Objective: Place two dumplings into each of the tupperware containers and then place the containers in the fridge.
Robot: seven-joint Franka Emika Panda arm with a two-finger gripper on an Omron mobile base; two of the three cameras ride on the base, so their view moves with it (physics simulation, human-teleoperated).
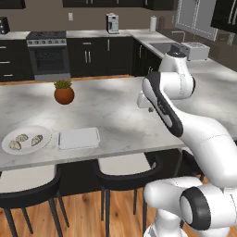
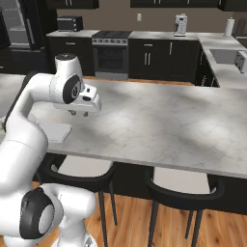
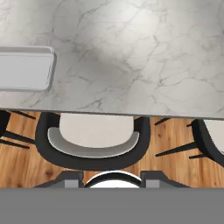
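Three dumplings [image 1: 24, 140] are sitting on a white plate [image 1: 9, 149] at the counter's [image 1: 115, 115] near-left corner, one lidded tupperware container [image 1: 78, 138] lying just beside it. A potted plant [image 1: 64, 92] is standing further back. The hand [image 2: 81, 113] is hovering over bare marble, holding nothing; finger gap is too obscured, can't tell how open.

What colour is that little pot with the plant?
The pot is reddish-brown, clearest in the left base view.
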